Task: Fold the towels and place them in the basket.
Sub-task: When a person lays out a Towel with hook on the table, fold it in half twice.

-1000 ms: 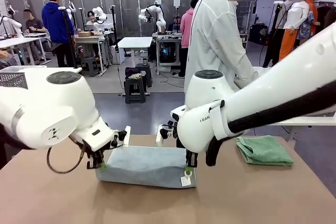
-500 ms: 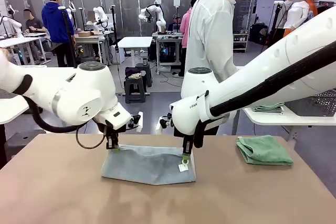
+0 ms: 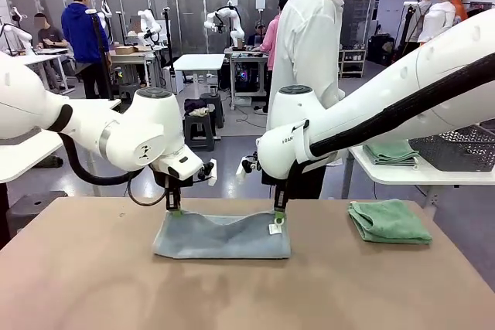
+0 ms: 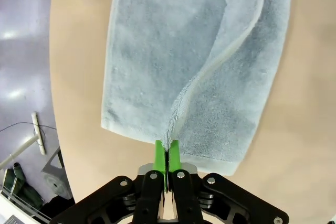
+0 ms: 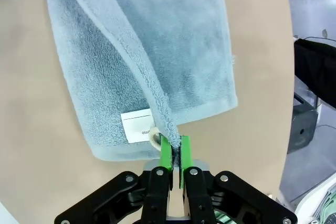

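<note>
A pale blue-grey towel (image 3: pixel 222 236) lies folded over itself in the middle of the brown table (image 3: pixel 93 284). My left gripper (image 3: pixel 174 210) is shut on the towel's upper left corner (image 4: pixel 170 135), and my right gripper (image 3: pixel 277 219) is shut on the upper right corner (image 5: pixel 167 127), beside the white tag (image 5: pixel 137 126). Both hold the top layer's edge a little above the lower layer. A mint green towel (image 3: pixel 388 221) lies folded on the table at the right. The dark mesh basket (image 3: pixel 456 147) stands on a white side table at the far right.
A person in a white coat (image 3: pixel 309 52) stands at the far side of the table, behind my right arm. Another folded green cloth (image 3: pixel 391 151) lies on the white side table (image 3: pixel 410 173) next to the basket.
Both grippers have carried the towel's edge away from me, toward the far side of the table, folding the top layer over the lower one. The grippers have stayed at about the same height.
</note>
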### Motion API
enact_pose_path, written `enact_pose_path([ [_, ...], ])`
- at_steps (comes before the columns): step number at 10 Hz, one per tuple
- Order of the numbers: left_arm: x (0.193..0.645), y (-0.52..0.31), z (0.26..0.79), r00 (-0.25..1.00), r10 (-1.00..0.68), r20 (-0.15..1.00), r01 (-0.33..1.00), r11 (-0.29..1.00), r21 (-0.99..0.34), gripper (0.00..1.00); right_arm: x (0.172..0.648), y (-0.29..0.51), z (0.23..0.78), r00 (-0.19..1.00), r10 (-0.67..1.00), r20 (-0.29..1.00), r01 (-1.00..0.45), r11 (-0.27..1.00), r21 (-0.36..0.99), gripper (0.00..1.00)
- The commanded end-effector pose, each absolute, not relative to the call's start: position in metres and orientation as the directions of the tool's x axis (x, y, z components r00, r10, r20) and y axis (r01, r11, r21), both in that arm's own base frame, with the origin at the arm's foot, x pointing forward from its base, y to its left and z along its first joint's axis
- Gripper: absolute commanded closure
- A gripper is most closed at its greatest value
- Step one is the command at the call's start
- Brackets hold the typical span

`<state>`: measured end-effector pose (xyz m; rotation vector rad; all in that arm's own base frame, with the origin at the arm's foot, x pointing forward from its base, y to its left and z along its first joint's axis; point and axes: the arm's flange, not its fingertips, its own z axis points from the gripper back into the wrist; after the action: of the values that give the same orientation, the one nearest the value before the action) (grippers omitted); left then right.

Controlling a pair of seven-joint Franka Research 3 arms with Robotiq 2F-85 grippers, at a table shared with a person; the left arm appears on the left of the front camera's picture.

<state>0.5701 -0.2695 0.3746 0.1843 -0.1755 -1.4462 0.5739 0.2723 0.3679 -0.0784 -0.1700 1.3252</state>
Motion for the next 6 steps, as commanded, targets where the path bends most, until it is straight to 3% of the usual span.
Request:
enact_pose_path([
  [1, 0.585, -0.278, 0.371, 0.152, -0.988, -0.024, 0.959, 0.142, 0.246, 0.97, 0.583, 0.277, 0.359, 0.247, 0.966, 0.079, -0.947, 0.258, -0.191, 0.93],
  [6, 0.602, -0.266, 0.35, 0.268, -0.962, -0.047, 0.934, 0.247, 0.26, 0.97, 0.598, 0.268, 0.336, 0.287, 0.954, 0.085, -0.933, 0.298, -0.2, 0.93],
])
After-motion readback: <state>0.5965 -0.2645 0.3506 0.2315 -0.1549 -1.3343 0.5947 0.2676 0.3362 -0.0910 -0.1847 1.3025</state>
